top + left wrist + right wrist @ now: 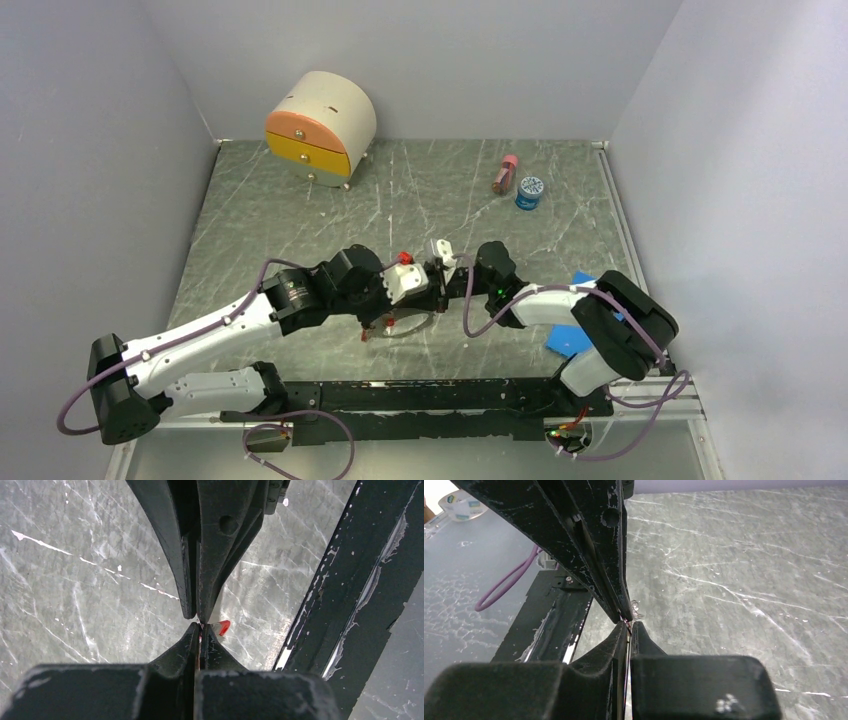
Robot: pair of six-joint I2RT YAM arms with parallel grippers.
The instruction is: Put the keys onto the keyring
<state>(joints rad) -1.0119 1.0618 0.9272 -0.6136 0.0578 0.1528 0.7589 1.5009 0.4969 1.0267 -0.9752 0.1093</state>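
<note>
Drawers, one orange and one yellow, front a small rounded cream chest [322,118] at the back left of the grey veined desk [250,230]. Nearer, the left arm stretches from the near left corner to the middle, where the right arm meets it from the near right. Three red tags mark the keys [367,335]. Two sit close together just below the left arm's wrist, at the left end of the keyring [405,332], a thin dark hoop that shows beneath the two wrists. The third sits higher, just above the left wrist. Whether any key is threaded on the hoop I cannot tell. The left end effector [199,628] is pinched fully together and stands tip to tip against the other arm's. In the left wrist view a red tag shows just beyond the tips, to their right. What it pinches, if anything, I cannot tell. The right end effector [628,626] is narrowed to a slit, with a fine reddish line running along the slit and a small glinting bit just past its tips. I cannot say what that line belongs to. Further right, at the back, a pink bottle [505,175] sits just beside a blue-lidded jar [530,192]. A blue sheet [566,340] lies under the right arm near the desk's right edge.
</note>
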